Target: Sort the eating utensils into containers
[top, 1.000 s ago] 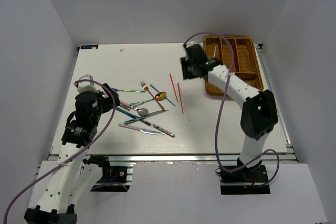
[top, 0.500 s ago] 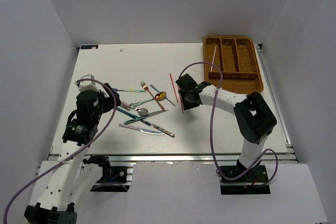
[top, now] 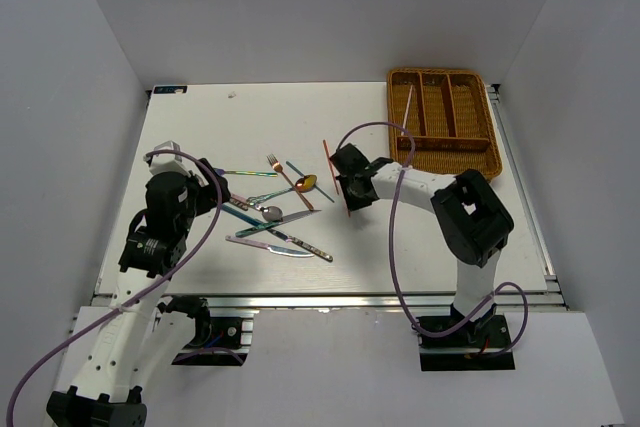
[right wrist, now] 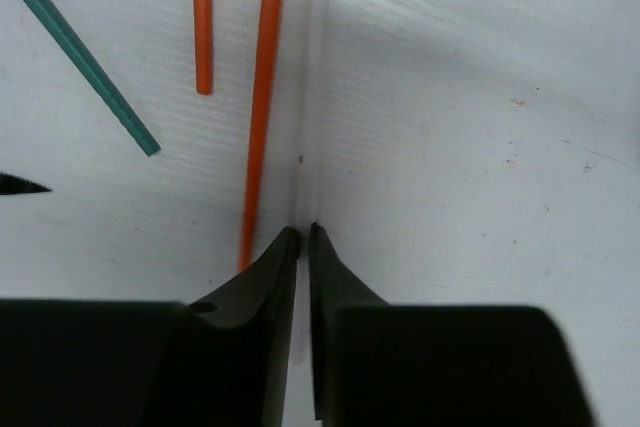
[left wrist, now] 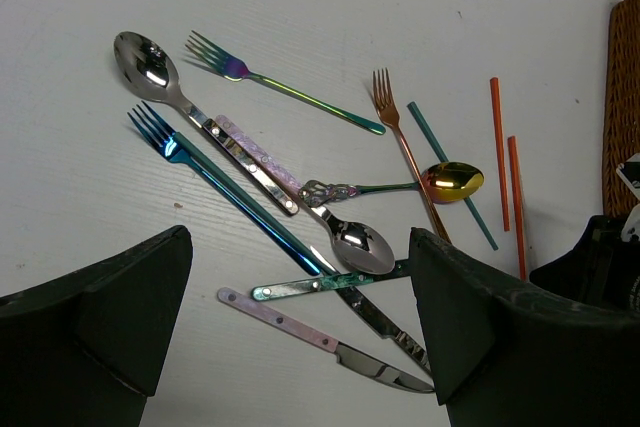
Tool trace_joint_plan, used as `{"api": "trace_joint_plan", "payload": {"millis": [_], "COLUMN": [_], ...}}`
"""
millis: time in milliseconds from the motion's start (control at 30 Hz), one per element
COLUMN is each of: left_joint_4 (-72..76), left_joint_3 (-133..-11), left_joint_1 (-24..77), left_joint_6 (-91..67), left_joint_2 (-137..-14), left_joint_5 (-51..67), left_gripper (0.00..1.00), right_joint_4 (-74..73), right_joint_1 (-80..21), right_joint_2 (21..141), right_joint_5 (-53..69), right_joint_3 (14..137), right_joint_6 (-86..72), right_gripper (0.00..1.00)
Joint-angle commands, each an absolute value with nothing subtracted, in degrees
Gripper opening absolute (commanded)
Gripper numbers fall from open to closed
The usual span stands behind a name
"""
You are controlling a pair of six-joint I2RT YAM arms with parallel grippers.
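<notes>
Overhead and wrist views of the sorting table. The tray stands at the far right corner, and one pale chopstick lies in its left long slot. Just left of the tray's near corner, the right gripper is down at the table. Its jaws are drawn narrow and pinch a white chopstick between the fingertips. Two red chopsticks lie just beside that stick, on the side away from the tray, with a teal chopstick beyond them. The cutlery pile of forks, spoons and knives lies well left of the tray. The left gripper hangs over the pile's far side from the tray, jaws spread wide and holding nothing.
</notes>
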State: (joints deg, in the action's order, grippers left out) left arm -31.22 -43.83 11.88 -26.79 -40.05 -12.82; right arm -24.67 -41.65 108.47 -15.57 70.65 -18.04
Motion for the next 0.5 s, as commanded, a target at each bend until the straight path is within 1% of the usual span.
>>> {"api": "trace_joint_plan", "payload": {"millis": [0,100,200,267,367,433,467], "left_joint_4": [-30.3,-30.3,-30.3,-30.2,-30.3,-30.3,-30.3], "left_joint_3": [-43.4,-43.3,-43.3,-43.4,-43.3,-43.3,-43.2], "left_joint_1": [12.2,12.2,12.1,12.2,12.2,12.1,12.2], "left_joint_6": [-26.4,-26.4,-26.4,-26.4,-26.5,-26.5,-26.5], "left_joint_2": [-39.3,-39.0,-38.9,-38.9,-38.9,-38.8,-38.8], "left_joint_5": [-12.5,-12.5,-12.5,-12.4,-12.6,-12.7,-12.7], "left_gripper": [0.98,0.98,0.98,0.98,0.98,0.98,0.98], "right_joint_4": [-24.7,-25.7,-24.9,-25.6,-25.7,-25.4,-25.7], "right_joint_1": [-41.6,-39.6,-37.1,-36.1,-34.7,-33.6,-31.3], "right_joint_2": [111.4,110.8,106.6,103.7,100.1,99.0,99.1], "right_joint_5": [-16.1,-16.4,-16.5,-19.1,-20.3,-20.9,-20.9], "right_joint_3": [71.3,69.8,67.5,68.4,72.7,78.0,80.2], "right_joint_6": [-18.6,-20.5,-22.8,-23.7,-22.2,-20.5,-19.7], "right_gripper": [0.09,0.00,0.00,0.00,0.00,0.00,0.00]}}
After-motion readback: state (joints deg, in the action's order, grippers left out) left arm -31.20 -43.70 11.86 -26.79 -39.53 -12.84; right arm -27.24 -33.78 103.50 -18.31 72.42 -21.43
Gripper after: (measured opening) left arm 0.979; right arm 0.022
